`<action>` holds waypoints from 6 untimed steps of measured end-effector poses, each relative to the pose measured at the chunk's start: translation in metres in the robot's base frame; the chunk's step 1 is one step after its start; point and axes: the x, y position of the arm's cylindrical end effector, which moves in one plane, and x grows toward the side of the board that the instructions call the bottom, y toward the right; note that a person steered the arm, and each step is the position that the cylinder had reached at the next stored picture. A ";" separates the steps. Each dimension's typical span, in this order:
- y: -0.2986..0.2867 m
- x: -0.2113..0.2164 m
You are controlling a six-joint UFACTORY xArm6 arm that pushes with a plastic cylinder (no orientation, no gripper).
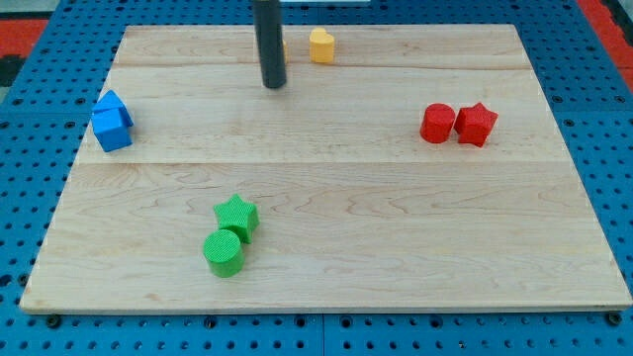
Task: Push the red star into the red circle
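Note:
The red star (477, 124) lies at the view's right, touching the right side of the red circle (437, 123). My tip (274, 85) is the lower end of a dark rod that comes down from the view's top centre. It rests on the wooden board (326, 257), far to the left of both red blocks and touching no block.
A yellow heart (321, 45) sits near the top, right of the rod; another yellow block is mostly hidden behind the rod. Two blue blocks (112, 122) lie together at the left edge. A green star (237, 217) touches a green circle (224, 253) at bottom centre-left.

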 end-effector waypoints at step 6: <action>0.191 0.024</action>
